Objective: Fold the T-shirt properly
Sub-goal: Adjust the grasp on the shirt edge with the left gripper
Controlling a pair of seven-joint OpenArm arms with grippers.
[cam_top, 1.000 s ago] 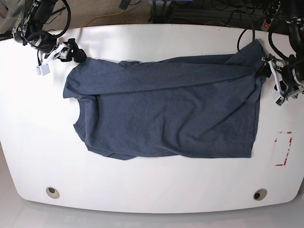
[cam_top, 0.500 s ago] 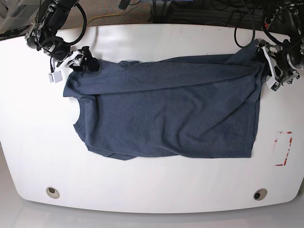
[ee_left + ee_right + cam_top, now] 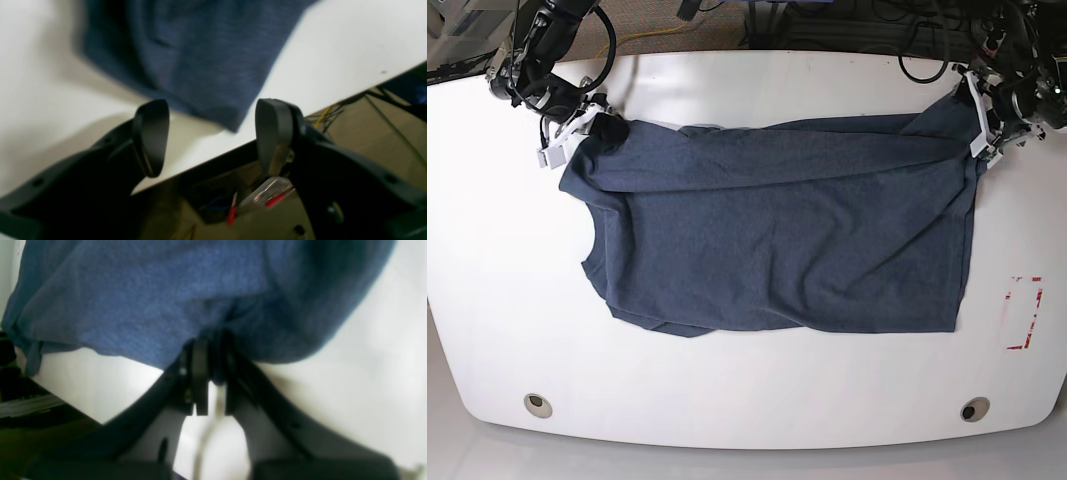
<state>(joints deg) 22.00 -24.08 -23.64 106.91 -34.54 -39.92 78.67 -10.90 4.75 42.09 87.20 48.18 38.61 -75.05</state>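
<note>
— Where the navy T-shirt (image 3: 777, 230) lies on the white surface (image 3: 757, 80), how is it spread?

— Mostly flat across the middle, neck opening toward the base view's left, hem toward its right. Its far edge is folded over into a long band running from one far corner to the other. The near edge is nearly straight, with a fold showing under it.

— And the right pincer (image 3: 210, 373)?

— At the shirt's far corner on the base view's left (image 3: 597, 125). Its wrist camera shows the two black fingers (image 3: 200, 380) drawn nearly together with a bunch of blue cloth (image 3: 166, 296) pinched between them, so it is clamped on the T-shirt.

— The left pincer (image 3: 210, 133)?

— At the opposite far corner, near the surface's back edge (image 3: 977, 110). Its wrist view shows the dark pads (image 3: 151, 136) standing wide apart. A pointed corner of the cloth (image 3: 200, 63) lies on the surface just beyond the gap, not between the pads as far as the blurred picture shows.

— Anything else on the surface?

— A red-and-white rectangular marking (image 3: 1024, 312) just beside the hem, and two round holes near the front edge, one at each side (image 3: 538, 405).
</note>
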